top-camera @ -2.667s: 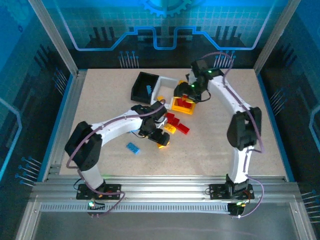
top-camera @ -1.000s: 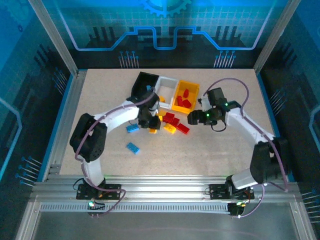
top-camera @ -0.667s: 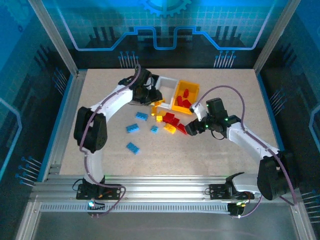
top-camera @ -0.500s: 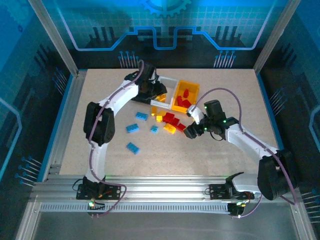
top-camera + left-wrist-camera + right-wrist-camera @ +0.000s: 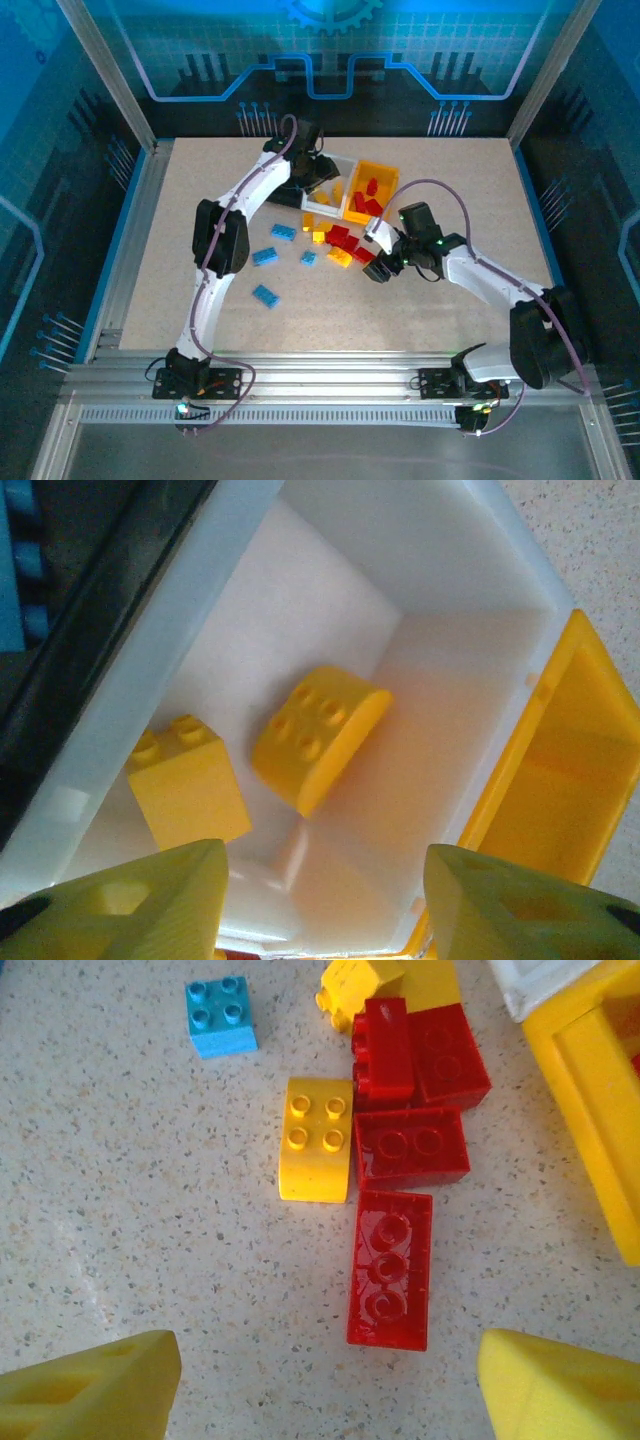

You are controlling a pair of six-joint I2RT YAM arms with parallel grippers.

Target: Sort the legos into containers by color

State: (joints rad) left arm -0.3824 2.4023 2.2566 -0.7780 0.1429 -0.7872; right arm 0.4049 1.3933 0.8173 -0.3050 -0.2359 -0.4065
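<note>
Red long brick (image 5: 390, 1268) as the likely next pick, judging by where the right end effector (image 5: 320, 1400) hangs: lying flat on the bench (image 5: 150, 1250), studs down, just ahead of the gap and slightly to the right of its middle. Running lengthwise straight away from the wrist, hence crosswise to the line between the two yellow fingers (image 5: 90, 1390), with the narrow width offered to them. Spread wide there, pinching nothing. Probably calls for a small shift forward and to the right, then a descent, with no turn of the wrist. Worth minding the crowding at the far end: touching or nearly touching a square red brick (image 5: 410, 1147), and just beside the corner of a rounded yellow brick (image 5: 317, 1140). Near on the right, the orange-yellow bin (image 5: 590, 1110), already holding red bricks in the overhead view. Well apart from all this, the left end effector (image 5: 325, 910), spread over the white bin (image 5: 450, 540) with nothing between its tips and two yellow bricks (image 5: 190, 785) lying below; clearly the farther arm for this brick.
</note>
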